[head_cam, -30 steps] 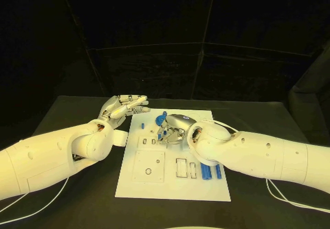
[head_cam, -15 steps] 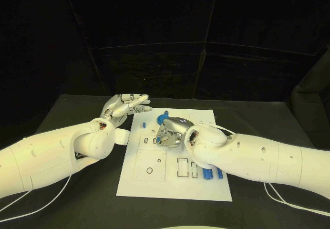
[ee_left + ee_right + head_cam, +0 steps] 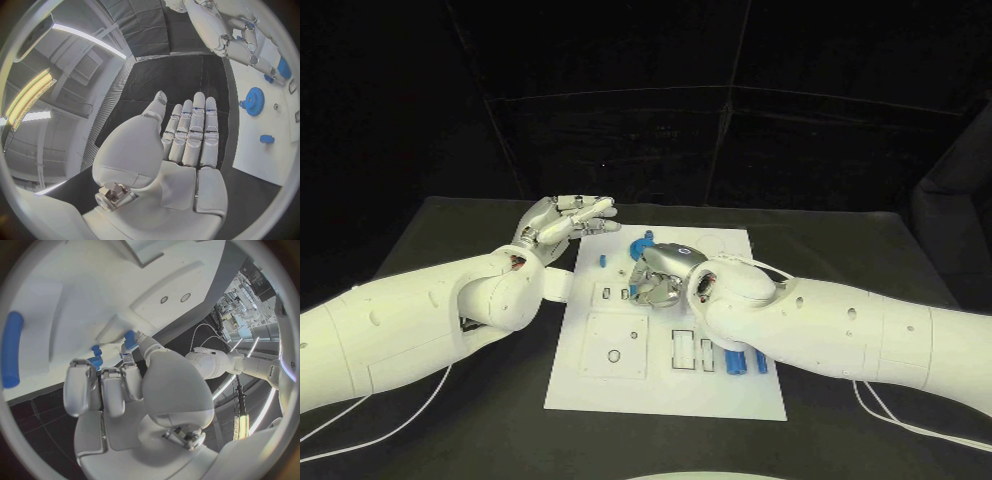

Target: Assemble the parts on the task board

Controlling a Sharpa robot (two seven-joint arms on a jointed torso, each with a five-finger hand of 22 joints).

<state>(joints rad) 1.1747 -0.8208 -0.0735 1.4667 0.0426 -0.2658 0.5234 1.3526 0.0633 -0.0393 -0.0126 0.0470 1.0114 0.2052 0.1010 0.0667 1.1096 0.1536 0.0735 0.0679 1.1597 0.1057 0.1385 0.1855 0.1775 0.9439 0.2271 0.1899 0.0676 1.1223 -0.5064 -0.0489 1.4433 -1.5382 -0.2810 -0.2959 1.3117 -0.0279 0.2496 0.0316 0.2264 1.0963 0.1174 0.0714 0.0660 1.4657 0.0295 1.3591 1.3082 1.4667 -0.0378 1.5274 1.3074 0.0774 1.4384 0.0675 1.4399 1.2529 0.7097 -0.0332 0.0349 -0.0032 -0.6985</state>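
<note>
Now the right hand [image 3: 661,273] is low over the white board [image 3: 668,390], fingers curled around a small blue part [image 3: 130,338]. Beside it, the left hand [image 3: 560,225] is held flat with nothing in it.

Looks down from the head onto the worktop [image 3: 473,225] and whole board [image 3: 668,330], both arms in frame. Sits behind the left hand [image 3: 181,145], close, facing along its flat fingers toward the board's edge. Rides behind the right hand [image 3: 125,390], very near the board. Shares the board across all three.
</note>
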